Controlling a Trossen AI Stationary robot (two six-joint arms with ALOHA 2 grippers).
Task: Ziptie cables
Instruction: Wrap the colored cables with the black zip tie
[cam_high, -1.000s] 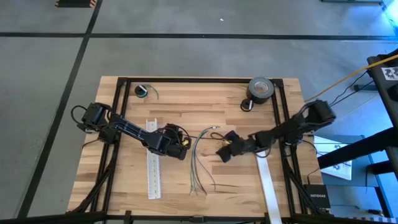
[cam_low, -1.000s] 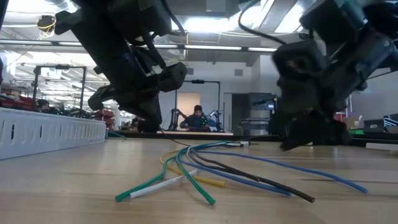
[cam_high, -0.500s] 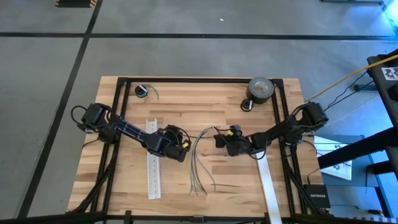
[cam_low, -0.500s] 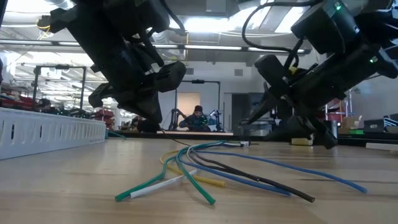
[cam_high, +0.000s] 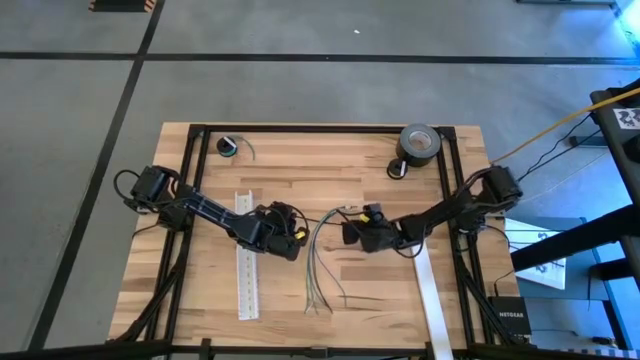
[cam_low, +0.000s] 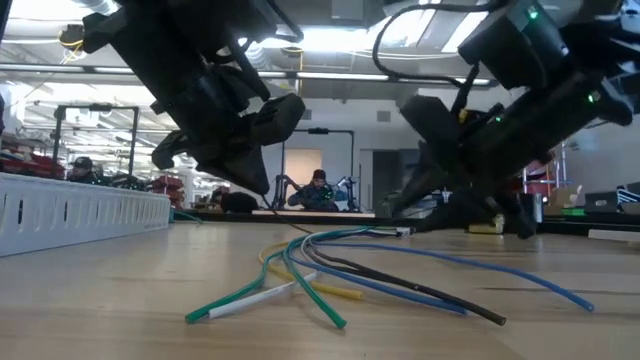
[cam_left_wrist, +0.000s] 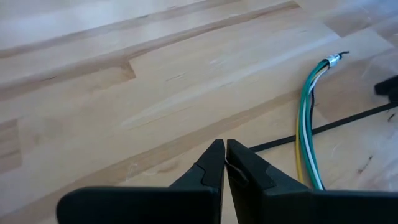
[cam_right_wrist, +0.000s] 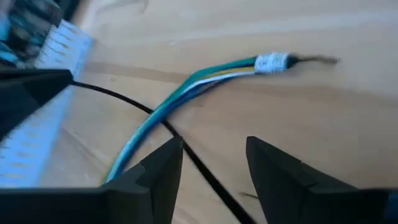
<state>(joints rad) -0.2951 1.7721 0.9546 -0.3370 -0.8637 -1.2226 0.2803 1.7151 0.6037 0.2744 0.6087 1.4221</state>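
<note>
Pale wooden planks make up the table (cam_high: 330, 170), framed in black rails, with grey concrete floor all round it in the high view. At the centre of that frame lie the cables (cam_high: 318, 262), a loose bundle of green, grey and yellowish wires joined at one taped end toward the upper middle and fanning out toward the lower middle. A ziptie (cam_left_wrist: 323, 127), thin and black, runs across the bundle near the taped end. The left gripper (cam_high: 294, 240) sits just left of the cables, its fingers (cam_left_wrist: 214, 163) pressed together with the black strip leading straight in between their tips, so it seems to be pinching the ziptie. The right gripper (cam_high: 350, 229) is just right of the bundle's taped end, jaws partly apart, holding nothing, with the ziptie passing beneath the gap. A white slotted strip (cam_high: 245, 255) lies left of centre, and a tape roll (cam_high: 420, 143) sits at the upper right.
</note>
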